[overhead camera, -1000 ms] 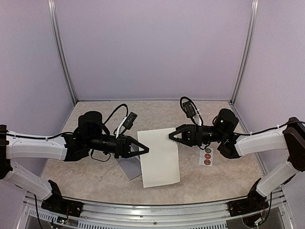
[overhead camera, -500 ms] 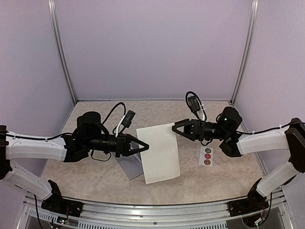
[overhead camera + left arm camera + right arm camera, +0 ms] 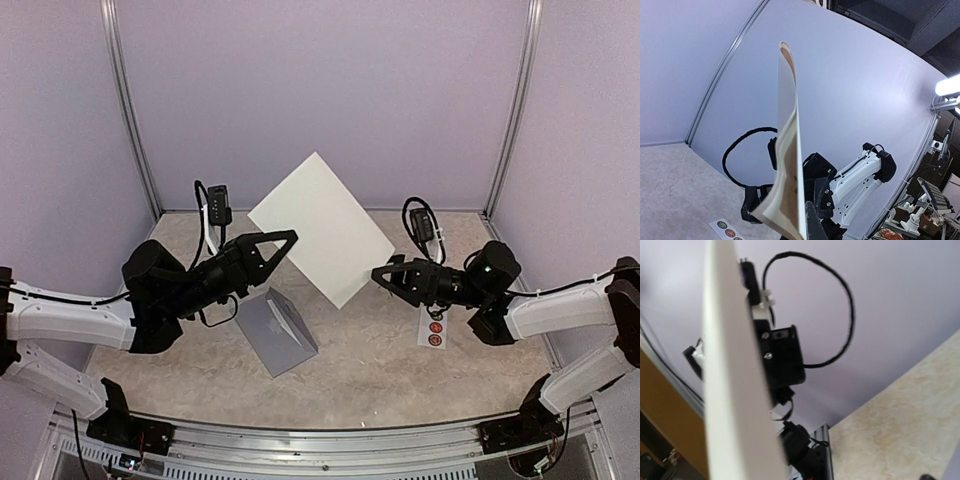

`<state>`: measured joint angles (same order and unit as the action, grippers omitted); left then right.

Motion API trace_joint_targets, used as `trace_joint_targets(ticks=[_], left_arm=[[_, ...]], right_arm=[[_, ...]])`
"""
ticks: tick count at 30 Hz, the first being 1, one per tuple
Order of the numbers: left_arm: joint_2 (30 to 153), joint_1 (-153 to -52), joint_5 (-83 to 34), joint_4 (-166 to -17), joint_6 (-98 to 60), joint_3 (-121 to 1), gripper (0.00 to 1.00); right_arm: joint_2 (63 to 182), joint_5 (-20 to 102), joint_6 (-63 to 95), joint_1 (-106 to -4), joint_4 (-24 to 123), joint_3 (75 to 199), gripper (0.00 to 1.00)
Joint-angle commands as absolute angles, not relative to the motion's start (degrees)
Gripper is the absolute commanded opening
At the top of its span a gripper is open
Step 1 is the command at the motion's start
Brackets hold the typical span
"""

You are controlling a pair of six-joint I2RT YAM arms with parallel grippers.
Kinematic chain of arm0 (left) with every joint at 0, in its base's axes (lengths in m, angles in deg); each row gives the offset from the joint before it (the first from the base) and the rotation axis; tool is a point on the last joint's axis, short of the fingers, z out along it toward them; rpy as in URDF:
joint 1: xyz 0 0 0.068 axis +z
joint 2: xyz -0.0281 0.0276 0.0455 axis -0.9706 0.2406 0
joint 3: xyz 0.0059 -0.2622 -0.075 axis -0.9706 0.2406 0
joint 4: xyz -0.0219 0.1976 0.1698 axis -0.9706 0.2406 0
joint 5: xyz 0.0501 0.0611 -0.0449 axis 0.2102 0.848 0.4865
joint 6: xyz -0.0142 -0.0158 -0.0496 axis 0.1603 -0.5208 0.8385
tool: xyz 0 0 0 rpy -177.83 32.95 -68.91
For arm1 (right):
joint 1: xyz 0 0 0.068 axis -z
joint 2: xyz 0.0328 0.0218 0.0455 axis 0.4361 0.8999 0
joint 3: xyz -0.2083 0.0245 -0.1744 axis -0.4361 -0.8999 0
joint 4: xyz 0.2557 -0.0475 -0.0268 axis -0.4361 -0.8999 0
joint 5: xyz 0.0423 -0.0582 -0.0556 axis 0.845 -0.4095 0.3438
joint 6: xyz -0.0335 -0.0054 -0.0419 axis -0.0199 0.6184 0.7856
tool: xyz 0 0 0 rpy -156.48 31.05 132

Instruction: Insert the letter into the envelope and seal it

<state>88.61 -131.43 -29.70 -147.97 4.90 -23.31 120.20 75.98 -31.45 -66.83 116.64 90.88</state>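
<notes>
My left claw [image 3: 285, 243] was clamped on the letter [image 3: 320, 228], sheet aloft. My right claw [image 3: 385, 277] was spread beside its low corner. I judged I should pinch there, keep it taut and aim for the envelope [image 3: 276, 335].

Pale lilac back wall [image 3: 320, 100] ahead of me, same panels L & R. Silver corner posts [image 3: 132, 110] rise from the table's far corners. Beige marbled tabletop [image 3: 390, 370] below, alu rail [image 3: 330, 448] along near edge. Bright light strip [image 3: 947, 86] up high on R side, dim lab clutter [image 3: 932, 210] under it.
</notes>
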Motion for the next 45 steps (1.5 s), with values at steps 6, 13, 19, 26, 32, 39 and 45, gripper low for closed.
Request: trace_joint_targets(ticks=[6,13,19,26,32,39,45], left_arm=[[93.31,-133.24,-27.04,-156.70,7.47,-22.51,0.00],[95.04,-133.60,-27.35,-156.08,7.93,-22.33,0.00],[89.88,-130.41,-25.76,-139.30,6.99,-20.72,0.48],[75.96,-121.16,-25.86,-93.34,-8.76,-29.61,0.85],[83.92,-121.38,-35.47,-71.56,-22.20,-47.03,0.89],[94.64,-128.90,-37.20,-61.30,-29.86,-58.37,0.92],[99.97,-131.45,-41.17,-59.49,-31.51,-62.47,0.79]], right_arm=[[122.84,75.49,-33.72,-68.90,126.18,93.79,0.85],[125.71,74.94,-36.59,-69.16,131.75,95.90,0.21],[122.56,75.11,-30.97,-66.64,117.74,94.18,0.00],[114.31,77.04,-1.05,-64.31,60.87,103.25,0.00],[114.54,79.14,9.90,-66.14,38.71,110.70,0.00],[117.68,80.53,16.07,-70.74,27.38,119.45,0.00],[121.67,78.23,21.31,-73.39,18.20,125.85,0.00]])
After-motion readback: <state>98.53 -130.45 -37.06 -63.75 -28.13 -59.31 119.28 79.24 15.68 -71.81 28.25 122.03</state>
